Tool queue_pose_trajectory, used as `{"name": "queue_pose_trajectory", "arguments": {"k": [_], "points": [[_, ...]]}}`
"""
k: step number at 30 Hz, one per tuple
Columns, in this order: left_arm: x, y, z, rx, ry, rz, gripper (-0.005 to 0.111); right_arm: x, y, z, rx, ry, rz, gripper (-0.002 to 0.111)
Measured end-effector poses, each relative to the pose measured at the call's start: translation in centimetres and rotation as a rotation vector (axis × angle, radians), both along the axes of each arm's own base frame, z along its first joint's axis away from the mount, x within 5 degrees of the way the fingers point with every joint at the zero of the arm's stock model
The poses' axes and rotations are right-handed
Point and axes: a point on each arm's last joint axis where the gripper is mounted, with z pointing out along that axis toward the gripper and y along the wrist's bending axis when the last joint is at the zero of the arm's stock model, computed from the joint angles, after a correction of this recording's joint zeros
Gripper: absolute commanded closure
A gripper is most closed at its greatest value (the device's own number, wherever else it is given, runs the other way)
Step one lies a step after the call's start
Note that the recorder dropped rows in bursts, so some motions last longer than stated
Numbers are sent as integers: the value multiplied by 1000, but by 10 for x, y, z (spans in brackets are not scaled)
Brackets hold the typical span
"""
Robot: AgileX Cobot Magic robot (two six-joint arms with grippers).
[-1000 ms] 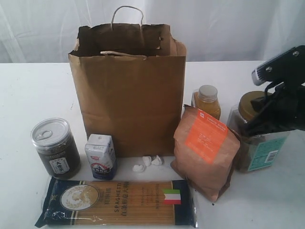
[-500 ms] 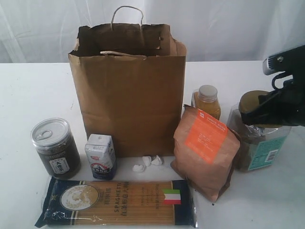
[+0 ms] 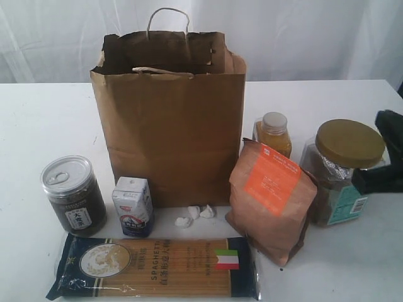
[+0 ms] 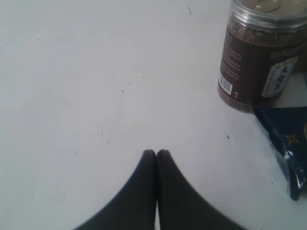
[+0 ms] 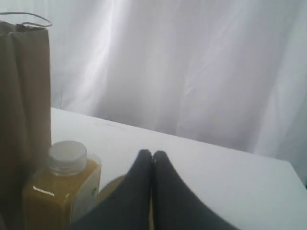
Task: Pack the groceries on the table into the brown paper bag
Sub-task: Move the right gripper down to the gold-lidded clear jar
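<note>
1. Brown bag [image 3: 170,119] stands open at back-centre of surface [image 3: 50,113]. Its inside is mostly hidden and nothing shows in it.
2. All 6 groceries sit out on surface: dark jar [image 3: 72,195], carton [image 3: 133,206] & spaghetti [image 3: 154,267] front-left; pouch [image 3: 271,198], bottle [image 3: 274,133] & gold jar [image 3: 343,173] at right. Packing not begun, I'd say; all 6 left.
3. L hand [image 4: 157,154]: tips pressed together, empty, over bare surface near dark jar. R hand [image 5: 152,154]: tips together, empty, by gold jar.
4. Only L wrist view shows L hand. Only ext view shows the full line-up.
</note>
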Motion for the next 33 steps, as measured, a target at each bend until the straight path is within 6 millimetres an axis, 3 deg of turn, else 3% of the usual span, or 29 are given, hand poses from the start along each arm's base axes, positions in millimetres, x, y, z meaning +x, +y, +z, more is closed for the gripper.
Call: {"name": "queue_pose_trajectory", "arguments": {"k": [3,7,9,25,28,33], "points": [[0,0,0,0,0,0,107,-20,-4,-14,24,24,-25,78],[0,0,0,0,0,0,107,-38,-6,-21,168,59,-29,25],[0,0,0,0,0,0,107,-43,-7,-20,255,87,-37,6],[0,0,0,0,0,0,107,-49,-9,-22,370,149,-58,3],[0,0,0,0,0,0,107,-48,-9,-23,286,143,-58,3],[0,0,0,0,0,0,107,-30,-5,-25,-76,177,-20,3]]}}
